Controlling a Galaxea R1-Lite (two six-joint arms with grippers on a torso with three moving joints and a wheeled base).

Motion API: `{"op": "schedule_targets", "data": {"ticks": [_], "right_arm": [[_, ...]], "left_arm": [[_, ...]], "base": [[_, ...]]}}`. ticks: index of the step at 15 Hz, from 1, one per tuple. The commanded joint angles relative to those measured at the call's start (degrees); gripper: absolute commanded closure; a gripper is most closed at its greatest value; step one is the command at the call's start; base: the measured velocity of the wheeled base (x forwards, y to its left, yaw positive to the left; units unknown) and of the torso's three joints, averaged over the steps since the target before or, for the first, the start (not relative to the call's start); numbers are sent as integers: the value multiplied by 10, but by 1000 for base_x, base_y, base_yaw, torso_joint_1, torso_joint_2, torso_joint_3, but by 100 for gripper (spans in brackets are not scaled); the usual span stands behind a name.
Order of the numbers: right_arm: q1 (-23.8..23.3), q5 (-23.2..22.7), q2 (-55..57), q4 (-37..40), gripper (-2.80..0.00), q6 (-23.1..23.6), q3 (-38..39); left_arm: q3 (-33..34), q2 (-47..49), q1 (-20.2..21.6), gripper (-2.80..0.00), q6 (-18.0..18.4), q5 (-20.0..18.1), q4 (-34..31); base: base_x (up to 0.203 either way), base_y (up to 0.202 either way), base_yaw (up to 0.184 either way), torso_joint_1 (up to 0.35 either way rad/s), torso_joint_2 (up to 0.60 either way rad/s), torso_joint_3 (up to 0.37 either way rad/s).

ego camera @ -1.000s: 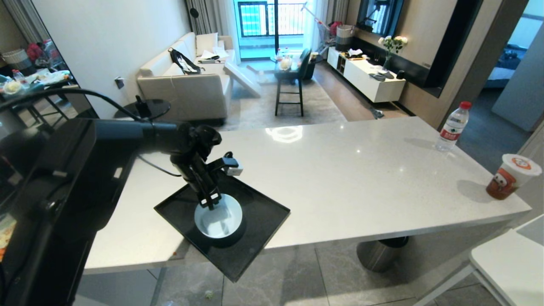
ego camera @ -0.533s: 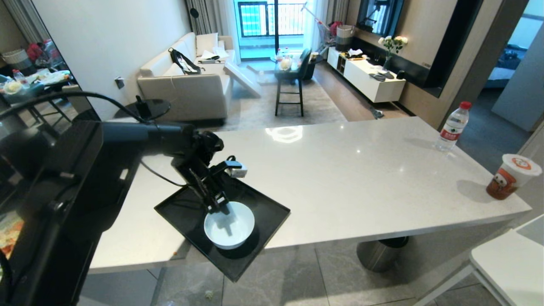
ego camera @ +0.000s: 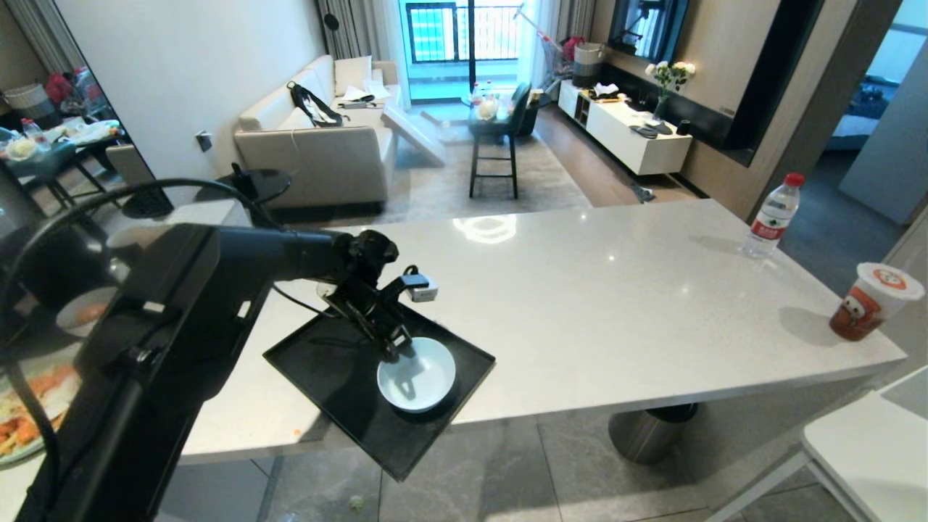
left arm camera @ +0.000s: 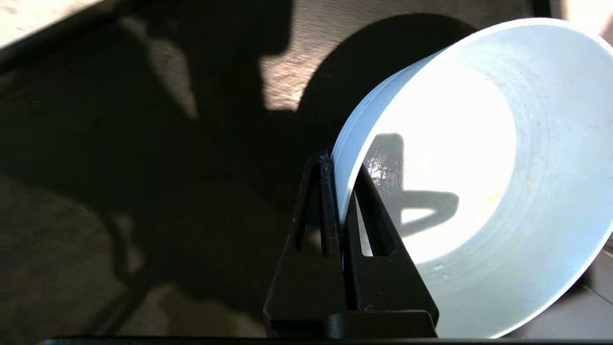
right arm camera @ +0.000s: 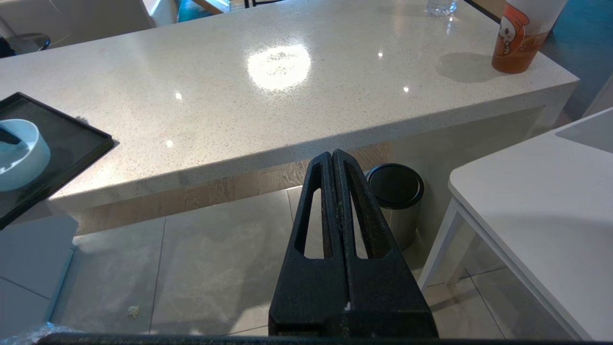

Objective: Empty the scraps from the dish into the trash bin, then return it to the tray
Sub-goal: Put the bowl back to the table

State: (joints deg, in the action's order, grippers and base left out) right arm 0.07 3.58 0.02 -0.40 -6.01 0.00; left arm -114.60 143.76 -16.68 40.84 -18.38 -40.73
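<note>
Left pincer (ego camera: 397, 349) was clamped on the rim of the empty dish (ego camera: 417, 375), which sat on the tray (ego camera: 326, 370) at lower centre of the head view, overhanging the bench (ego camera: 616, 304). Right pincer (right arm camera: 334, 160) was fully closed, holding nothing.

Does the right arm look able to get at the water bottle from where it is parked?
Probably not easily: the right gripper, shut, sits off the near side of the counter, and the water bottle stands at the far right corner.
</note>
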Motion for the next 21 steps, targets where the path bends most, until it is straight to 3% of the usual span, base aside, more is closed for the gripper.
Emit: {"op": "schedule_targets", "data": {"ticks": [1, 7, 8, 14, 21], "right_arm": [[0, 0, 0, 0, 0, -1, 0], [0, 0, 0, 0, 0, -1, 0], [0, 0, 0, 0, 0, -1, 0], [0, 0, 0, 0, 0, -1, 0], [0, 0, 0, 0, 0, -1, 0]], "left_arm": [[0, 12, 10, 0, 2, 0, 5], [0, 11, 20, 0, 8, 4, 6], [0, 10, 19, -280, 8, 1, 7], [1, -33, 18, -280, 4, -1, 20], [43, -198, 29, -280, -35, -5, 18]], "base": [[0, 0, 0, 0, 0, 0], [0, 0, 0, 0, 0, 0], [0, 0, 0, 0, 0, 0], [0, 0, 0, 0, 0, 0], [0, 0, 0, 0, 0, 0]]}}
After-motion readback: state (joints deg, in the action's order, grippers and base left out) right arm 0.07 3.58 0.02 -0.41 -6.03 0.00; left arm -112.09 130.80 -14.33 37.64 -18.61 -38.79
